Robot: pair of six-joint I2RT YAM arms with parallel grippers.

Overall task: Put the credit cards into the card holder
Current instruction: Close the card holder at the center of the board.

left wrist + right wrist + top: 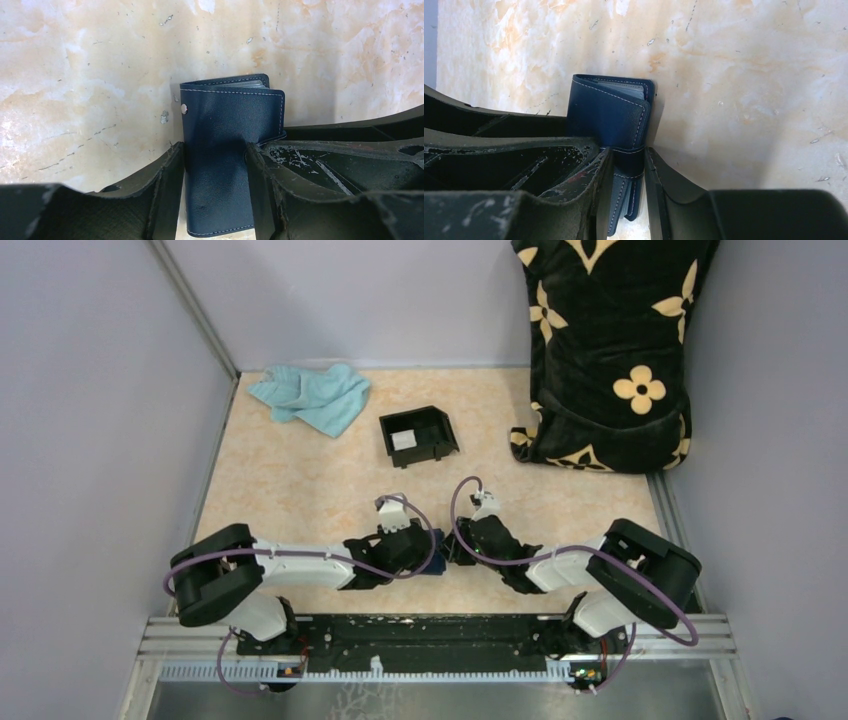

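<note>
Left wrist view: my left gripper (214,162) clamps the card holder (230,120) across its width, my fingers hiding its lower sides. Both wrist views show my right gripper (628,162) pinching its strapped edge, with pale credit cards (624,91) peeking from inside. From the top view, the card holder is a mere blue sliver between both grippers.

Tabletop (300,480), marbled peach-beige, carrying: a crumpled teal cloth (312,397) lying at upper left; a black open-topped box (435,435) sitting at upper centre; a black flower-patterned bag (605,350) standing at upper right; a navy card holder (225,130) lying cover up at lower centre.
</note>
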